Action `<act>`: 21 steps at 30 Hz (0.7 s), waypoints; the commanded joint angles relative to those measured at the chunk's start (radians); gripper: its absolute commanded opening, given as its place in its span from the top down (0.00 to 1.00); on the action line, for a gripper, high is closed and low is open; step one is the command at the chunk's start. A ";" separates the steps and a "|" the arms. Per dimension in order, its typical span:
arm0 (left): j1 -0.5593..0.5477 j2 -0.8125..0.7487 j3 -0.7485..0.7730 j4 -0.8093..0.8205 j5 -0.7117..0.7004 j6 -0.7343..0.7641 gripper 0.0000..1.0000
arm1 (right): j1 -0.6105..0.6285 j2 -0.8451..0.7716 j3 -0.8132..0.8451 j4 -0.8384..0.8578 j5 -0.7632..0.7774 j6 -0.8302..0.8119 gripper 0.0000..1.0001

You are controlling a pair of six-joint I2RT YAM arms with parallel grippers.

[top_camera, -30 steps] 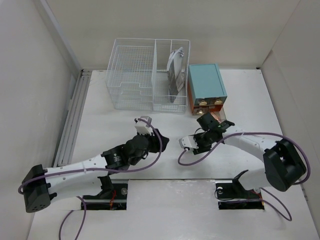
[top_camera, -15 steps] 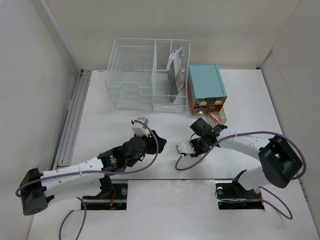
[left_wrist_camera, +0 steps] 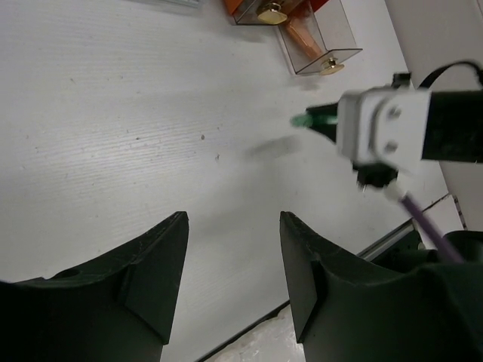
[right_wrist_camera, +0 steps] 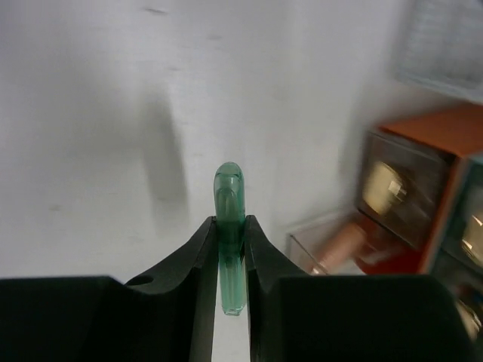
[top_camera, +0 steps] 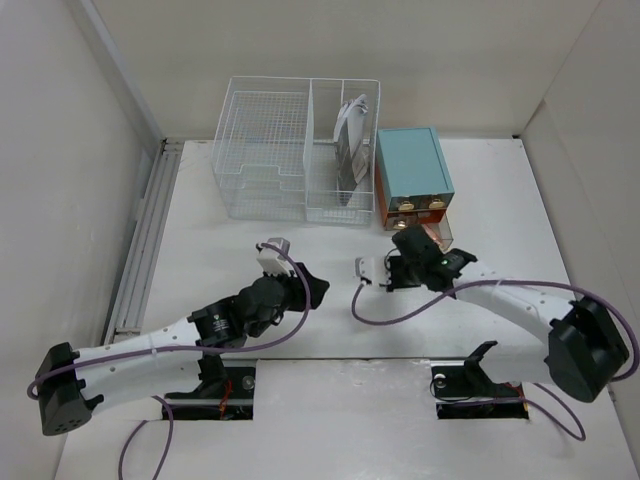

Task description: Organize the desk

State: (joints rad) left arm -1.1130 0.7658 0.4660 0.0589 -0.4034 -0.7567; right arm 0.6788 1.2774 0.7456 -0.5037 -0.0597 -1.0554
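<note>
Presently, the matte white worktop [top_camera: 480, 200] fills the floor of the scene under both arms, walled by pale panels on the left, right and far sides.

Your right pincer [right_wrist_camera: 230, 226] is clamped on a slim translucent green plastic piece [right_wrist_camera: 229, 200]. Both fingers press its sides and its rounded end sticks out beyond the fingertips. The piece is held clear of the worktop, and its shadow falls apart from it on the surface. This pincer sits near the middle of the worktop, just on the near side of the teal-topped drawer box [top_camera: 412, 165].

Your left pincer [left_wrist_camera: 232, 222] stands moderately wide with nothing between its fingers. It hangs over bare worktop to the left of the right one.

One clear plastic drawer [left_wrist_camera: 321, 45] of the box is pulled out toward the near side, with an orange item lying in it; you cannot tell what that item is.

The white wire basket [top_camera: 265, 150] stands at the far edge, just left of the drawer box. Grey and white sheets [top_camera: 350, 140] stand upright in its right compartment.
</note>
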 commanded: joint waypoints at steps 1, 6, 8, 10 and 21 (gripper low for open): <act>-0.005 -0.011 -0.010 0.031 0.006 -0.006 0.52 | -0.062 -0.055 0.052 0.191 0.161 0.133 0.97; -0.005 0.017 -0.010 0.061 0.015 -0.006 0.52 | -0.194 0.011 0.107 0.283 0.331 0.224 0.97; -0.005 0.026 -0.020 0.074 0.026 -0.006 0.52 | -0.219 0.031 0.120 0.301 0.356 0.239 0.97; -0.005 0.026 -0.020 0.075 0.026 -0.006 0.52 | -0.251 0.060 0.130 0.310 0.376 0.248 0.97; -0.005 0.026 -0.020 0.064 0.026 -0.006 0.52 | -0.314 0.209 0.245 0.286 0.344 0.279 0.54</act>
State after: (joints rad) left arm -1.1133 0.7967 0.4530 0.0914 -0.3744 -0.7582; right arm 0.3664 1.4899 0.9485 -0.2550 0.2813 -0.8085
